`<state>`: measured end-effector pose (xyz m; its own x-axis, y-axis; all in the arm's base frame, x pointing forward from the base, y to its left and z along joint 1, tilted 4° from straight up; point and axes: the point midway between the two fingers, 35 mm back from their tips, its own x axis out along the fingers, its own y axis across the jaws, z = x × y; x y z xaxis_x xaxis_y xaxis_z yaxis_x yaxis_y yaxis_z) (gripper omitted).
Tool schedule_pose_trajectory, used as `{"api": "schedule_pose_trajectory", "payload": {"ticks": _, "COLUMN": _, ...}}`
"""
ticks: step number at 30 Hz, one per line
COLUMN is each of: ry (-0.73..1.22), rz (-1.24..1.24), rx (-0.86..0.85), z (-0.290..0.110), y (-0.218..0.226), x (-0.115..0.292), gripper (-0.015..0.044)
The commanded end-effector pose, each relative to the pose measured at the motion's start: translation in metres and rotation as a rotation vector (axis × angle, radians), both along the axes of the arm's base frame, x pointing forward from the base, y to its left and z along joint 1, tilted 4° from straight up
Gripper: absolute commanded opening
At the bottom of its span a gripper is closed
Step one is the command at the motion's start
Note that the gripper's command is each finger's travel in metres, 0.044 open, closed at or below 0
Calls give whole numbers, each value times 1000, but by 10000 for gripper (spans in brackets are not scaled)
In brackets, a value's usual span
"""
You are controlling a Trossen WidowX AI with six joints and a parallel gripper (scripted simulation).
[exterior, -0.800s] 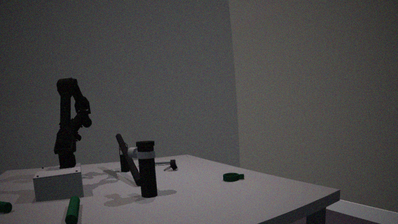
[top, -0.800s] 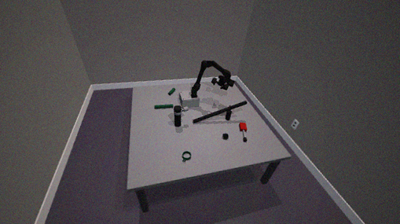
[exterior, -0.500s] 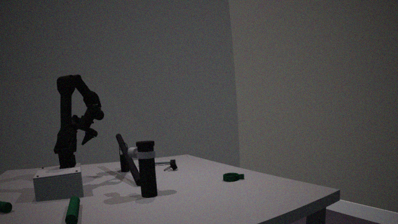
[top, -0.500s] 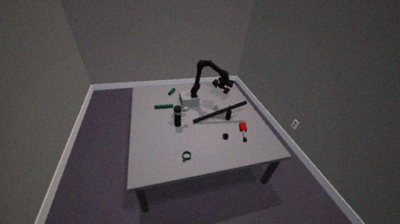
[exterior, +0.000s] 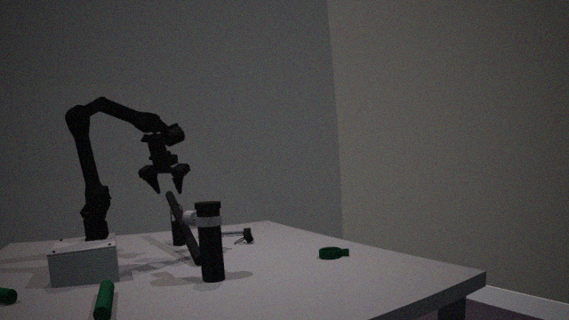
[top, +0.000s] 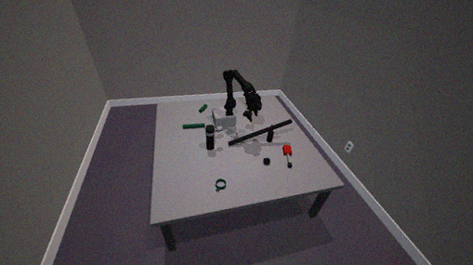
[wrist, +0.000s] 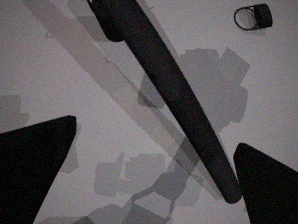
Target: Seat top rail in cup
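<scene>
Grey walls are enclosing the pale table (top: 190,196), where the rail (top: 260,133) is lying slanted through the loop cap (top: 270,136), its cut end short of the big post (exterior: 210,242). Above it, the gripper (exterior: 164,178) is hovering spread, holding nothing; seating is remaining.

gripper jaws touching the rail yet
No, in the exterior view the gripper hangs open above the raised end of the rail, with a gap between its fingertips and the rail.
</scene>
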<state>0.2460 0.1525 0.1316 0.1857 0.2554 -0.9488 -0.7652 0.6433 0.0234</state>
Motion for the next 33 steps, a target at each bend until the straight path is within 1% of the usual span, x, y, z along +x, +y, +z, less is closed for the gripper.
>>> {"api": "schedule_pose_trajectory", "payload": {"ticks": 1, "ry": -101, "rz": -418, "rx": 15, "z": 15, "y": -56, "x": 31, "gripper": 440}}
{"api": "schedule_pose_trajectory", "payload": {"ticks": 3, "ry": -154, "rz": -622, "rx": 32, "z": 23, "y": -86, "x": 42, "gripper": 440}}
{"api": "schedule_pose_trajectory", "payload": {"ticks": 5, "ry": -174, "rz": -696, "rx": 40, "z": 26, "y": -97, "x": 45, "gripper": 440}}
{"api": "schedule_pose_trajectory", "payload": {"ticks": 12, "ry": -174, "rz": -696, "rx": 40, "z": 26, "y": -97, "x": 45, "gripper": 440}}
{"api": "schedule_pose_trajectory", "payload": {"ticks": 15, "ry": -178, "rz": -636, "rx": 14, "z": 25, "y": -104, "x": 45, "gripper": 440}}
{"api": "schedule_pose_trajectory", "payload": {"ticks": 18, "ry": -187, "rz": -484, "rx": -45, "z": 23, "y": -121, "x": 47, "gripper": 440}}
{"api": "schedule_pose_trajectory", "payload": {"ticks": 24, "ry": -217, "rz": -89, "rx": -166, "z": 17, "y": -163, "x": 46, "gripper": 440}}
{"api": "schedule_pose_trajectory", "payload": {"ticks": 33, "ry": -311, "rz": 502, "rx": -294, "z": 11, "y": -223, "x": 33, "gripper": 440}}
